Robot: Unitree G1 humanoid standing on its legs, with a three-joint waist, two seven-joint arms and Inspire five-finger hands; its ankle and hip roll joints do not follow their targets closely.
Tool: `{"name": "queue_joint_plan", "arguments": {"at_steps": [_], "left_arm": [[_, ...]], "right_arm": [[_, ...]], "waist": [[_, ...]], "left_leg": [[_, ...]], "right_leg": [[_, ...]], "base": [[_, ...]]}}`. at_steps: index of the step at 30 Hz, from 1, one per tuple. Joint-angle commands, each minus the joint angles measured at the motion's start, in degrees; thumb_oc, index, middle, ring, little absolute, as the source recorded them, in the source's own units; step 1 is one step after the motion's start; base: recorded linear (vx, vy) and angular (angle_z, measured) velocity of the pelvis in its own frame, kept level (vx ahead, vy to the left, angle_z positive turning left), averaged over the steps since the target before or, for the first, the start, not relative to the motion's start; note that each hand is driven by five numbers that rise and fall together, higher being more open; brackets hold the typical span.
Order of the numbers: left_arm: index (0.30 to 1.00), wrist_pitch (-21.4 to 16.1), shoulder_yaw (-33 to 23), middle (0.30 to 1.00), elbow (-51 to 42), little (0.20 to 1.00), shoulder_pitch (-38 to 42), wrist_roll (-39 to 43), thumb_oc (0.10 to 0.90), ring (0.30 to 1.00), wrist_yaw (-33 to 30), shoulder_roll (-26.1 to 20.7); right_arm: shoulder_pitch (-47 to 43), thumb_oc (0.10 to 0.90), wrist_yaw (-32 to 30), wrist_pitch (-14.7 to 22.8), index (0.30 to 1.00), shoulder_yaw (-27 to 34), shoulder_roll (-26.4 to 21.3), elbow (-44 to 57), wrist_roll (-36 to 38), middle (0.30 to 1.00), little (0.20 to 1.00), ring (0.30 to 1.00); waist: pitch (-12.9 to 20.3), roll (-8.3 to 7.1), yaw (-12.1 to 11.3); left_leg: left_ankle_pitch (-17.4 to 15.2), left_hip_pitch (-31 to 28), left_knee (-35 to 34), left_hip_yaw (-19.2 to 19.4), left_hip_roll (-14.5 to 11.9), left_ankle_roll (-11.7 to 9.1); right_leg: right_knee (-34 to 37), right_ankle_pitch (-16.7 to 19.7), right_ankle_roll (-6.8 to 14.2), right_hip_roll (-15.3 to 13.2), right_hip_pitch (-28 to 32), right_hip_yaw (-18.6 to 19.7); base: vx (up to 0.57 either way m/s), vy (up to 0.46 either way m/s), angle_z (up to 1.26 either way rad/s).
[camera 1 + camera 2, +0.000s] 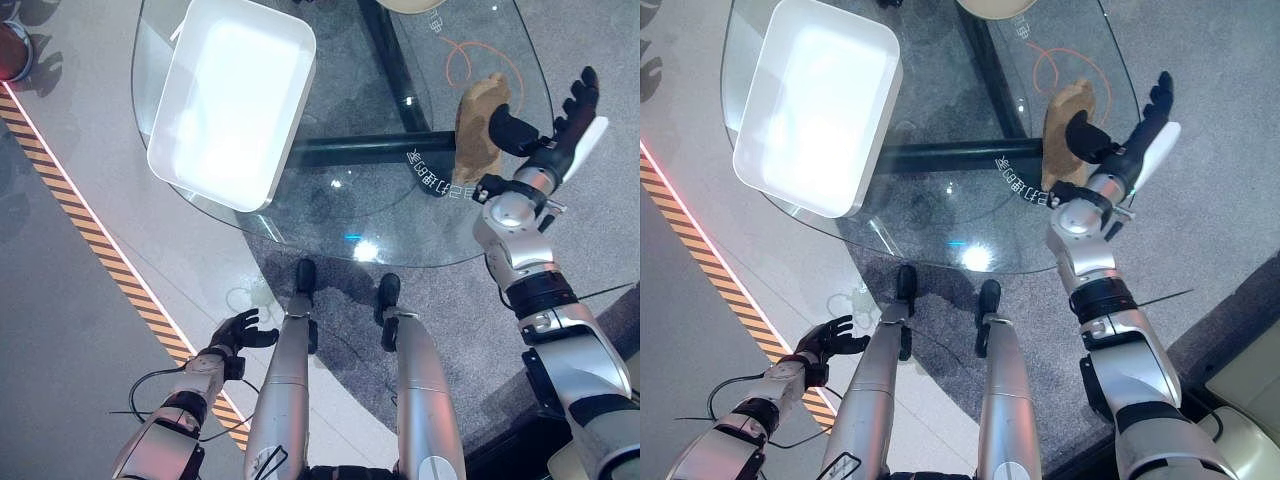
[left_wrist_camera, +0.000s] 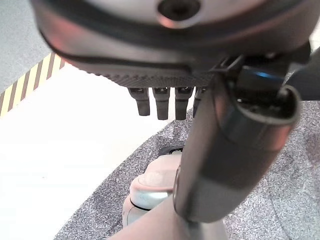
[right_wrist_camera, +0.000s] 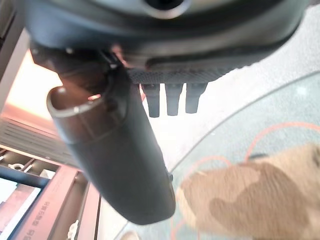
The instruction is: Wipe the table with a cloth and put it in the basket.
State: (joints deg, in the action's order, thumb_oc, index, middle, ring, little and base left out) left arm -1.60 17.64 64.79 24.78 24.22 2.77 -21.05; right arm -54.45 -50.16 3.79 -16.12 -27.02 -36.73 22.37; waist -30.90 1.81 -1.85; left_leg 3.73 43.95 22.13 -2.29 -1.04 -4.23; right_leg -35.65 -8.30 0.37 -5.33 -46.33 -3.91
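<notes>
- The glass table [image 1: 300,225] is the thing to steer by: a rounded clear top on a dark crossed base, with grey carpet showing through it.
- A white basket [image 1: 232,100], really a shallow rectangular tub, sits on the table's left part, one corner reaching out to the near rim.
- The cloth [image 1: 480,125], tan with darker brown patches, lies crumpled on the table's right part, close to the edge.
- An orange line [image 1: 455,60] loops on the glass, just beyond the cloth.
- The right hand [image 1: 560,125] hangs at the table's right edge, right beside the cloth; its fingers are stretched out straight and spread, the thumb [image 1: 512,128] sticking out over the cloth, nothing clamped in it.
- The left hand [image 1: 240,330] hangs low, well off the table's near side, over pale floor next to a yellow-and-black striped line [image 1: 90,225]; its fingers are loosely bent and apart, holding nothing.
</notes>
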Motion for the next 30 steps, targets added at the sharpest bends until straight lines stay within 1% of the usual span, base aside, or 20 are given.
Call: {"name": "queue_joint_plan", "arguments": {"at_steps": [1, 8, 10, 19, 21, 30], "left_arm": [[0.9, 0.6, 1.75, 0.9, 1.38, 0.9, -5.2, 0.27, 0.8, 0.9, -0.48, 3.06], [0.9, 0.99, 2.29, 0.9, 0.71, 0.9, -5.36, 0.08, 0.8, 0.9, -0.94, 3.92], [0.9, 0.87, 2.47, 0.9, 0.82, 0.9, -5.32, 0.15, 0.8, 0.9, -0.92, 4.04], [0.9, 0.73, 3.65, 0.9, 0.98, 0.9, -5.1, 0.78, 0.8, 0.9, -1.02, 4.78], [0.9, 0.59, 3.99, 0.9, 1.27, 0.9, -4.94, 1.11, 0.8, 0.9, -1.06, 4.91], [0.9, 0.07, 4.74, 0.9, 1.59, 0.9, -4.48, 1.57, 0.8, 0.9, -0.71, 4.92]], "right_arm": [[-3.97, 0.8, -1.35, 0.28, 0.9, -0.18, -4.28, 5.69, -5.4, 0.9, 0.9, 0.9], [-4.85, 0.8, -0.43, -3.87, 0.9, -2.22, -3.24, 4.56, -5.51, 0.9, 0.9, 0.9], [-5.03, 0.8, -0.54, -3.91, 0.9, -2.78, -3.16, 3.69, -5.21, 0.9, 0.9, 0.9], [-6.36, 0.8, -1.28, -6.37, 0.9, -4.25, -2.74, -2.1, -3.6, 0.9, 0.9, 0.9], [-6.95, 0.8, -0.83, -7.36, 0.9, -4.61, -2.82, -3.97, -3.22, 0.9, 0.9, 0.9], [-9.01, 0.8, 0.17, -9.32, 0.9, -6.87, -3.51, -10.9, -1.68, 0.9, 0.9, 0.9]], "waist": [[1.11, 2.0, 0.4], [1.11, 2.49, 0.12], [1.11, 2.59, 0.08], [1.11, 3.52, -0.07], [1.11, 3.82, -0.09], [1.11, 4.62, -0.6]], "left_leg": [[-7.12, -2.33, 5.99, 1.9, 2.5, 2.71], [-6.66, -3.01, 4.89, 2.37, 2.7, 2.69], [-6.61, -3.04, 4.84, 2.5, 2.68, 2.71], [-6.37, -2.8, 4.69, 2.94, 2.69, 2.72], [-6.25, -2.77, 4.53, 3.06, 2.73, 2.67], [-6.01, -2.41, 4.47, 3.09, 2.82, 2.65]], "right_leg": [[5.32, 2.17, -1.42, 2.91, 4.23, 0.2], [5.87, 2.19, -1.69, 2.73, 4.65, 0.08], [5.85, 2.2, -1.72, 2.66, 4.6, -0.01], [5.28, 2.13, -1.81, 2.51, 3.82, -0.07], [5.34, 2.15, -1.73, 2.39, 3.67, -0.06], [5.0, 2.28, -1.63, 2.06, 2.96, -0.33]], "base": [[0.0, 0.0, 0.0], [0.0, 0.0, 0.0], [0.0, 0.0, 0.0], [0.0, 0.0, 0.0], [0.0, 0.0, 0.0], [0.0, 0.0, 0.0]]}}
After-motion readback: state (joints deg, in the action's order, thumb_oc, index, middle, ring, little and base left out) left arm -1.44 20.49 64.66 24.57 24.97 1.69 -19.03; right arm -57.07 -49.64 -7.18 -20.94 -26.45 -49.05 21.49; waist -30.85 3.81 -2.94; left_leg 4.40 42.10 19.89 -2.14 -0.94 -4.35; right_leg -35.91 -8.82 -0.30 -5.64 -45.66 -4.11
